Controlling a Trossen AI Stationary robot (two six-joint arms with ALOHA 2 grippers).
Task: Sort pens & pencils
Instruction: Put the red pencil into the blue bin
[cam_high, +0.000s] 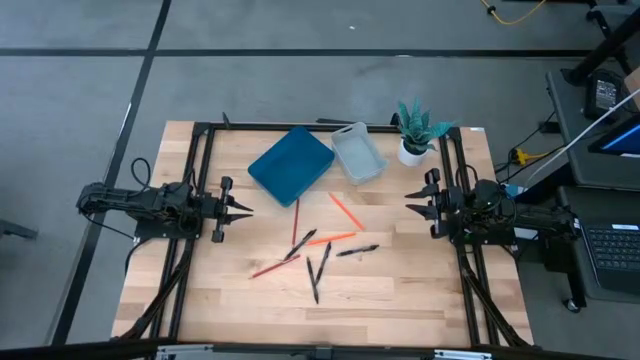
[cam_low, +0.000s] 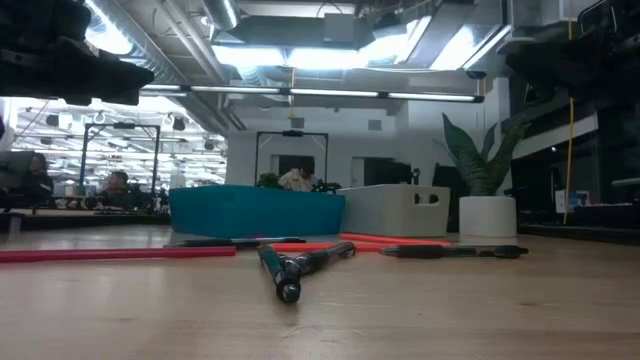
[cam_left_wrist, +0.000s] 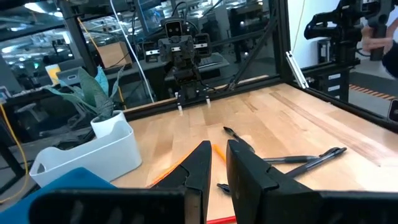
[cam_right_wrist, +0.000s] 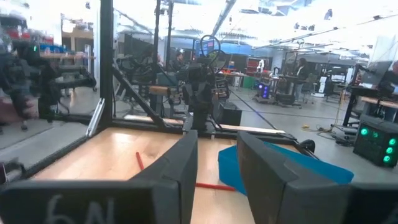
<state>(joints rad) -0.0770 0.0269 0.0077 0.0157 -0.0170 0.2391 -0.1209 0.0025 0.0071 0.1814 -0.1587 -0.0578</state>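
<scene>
Several black pens (cam_high: 322, 262) and red and orange pencils (cam_high: 331, 238) lie scattered flat on the middle of the wooden table. In the low view a pen (cam_low: 288, 270) lies nearest, with a red pencil (cam_low: 120, 254) to its side. My left gripper (cam_high: 247, 209) hovers at the table's left side, pointing toward the pile, fingers a narrow gap apart (cam_left_wrist: 217, 155). My right gripper (cam_high: 407, 201) hovers at the right side, facing the left one, open (cam_right_wrist: 217, 149). Neither touches anything.
A blue tray (cam_high: 291, 165) and a pale grey bin (cam_high: 357, 153) sit side by side at the far middle of the table. A potted plant (cam_high: 415, 135) stands at the far right corner. Black frame rails (cam_high: 200, 170) run along the table's left, right and far edges.
</scene>
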